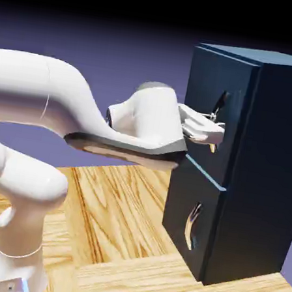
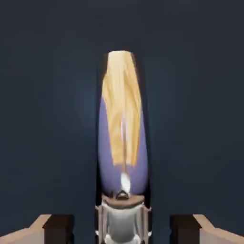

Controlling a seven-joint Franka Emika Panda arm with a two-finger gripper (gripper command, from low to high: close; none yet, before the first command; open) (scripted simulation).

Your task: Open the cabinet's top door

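Note:
The dark navy cabinet (image 1: 271, 161) stands at the right of the exterior view. Its top door (image 1: 208, 79) looks flush with the front, and its curved silver handle (image 1: 219, 105) runs vertically. My gripper (image 1: 212, 129) reaches level to that handle, fingers either side of its lower half. In the hand view the shiny handle (image 2: 121, 124) fills the middle against the door's navy panel (image 2: 47, 95). The gripper (image 2: 121, 229) is open: both fingertips (image 2: 57, 228) sit at the bottom edge, each a gap away from the handle.
A shorter lower panel (image 1: 183, 203) with its own silver handle (image 1: 191, 226) sits under the top door. The wooden table (image 1: 115, 236) carries the cabinet and the arm's base at lower left. My white forearm (image 1: 145, 125) spans the space in front of the door.

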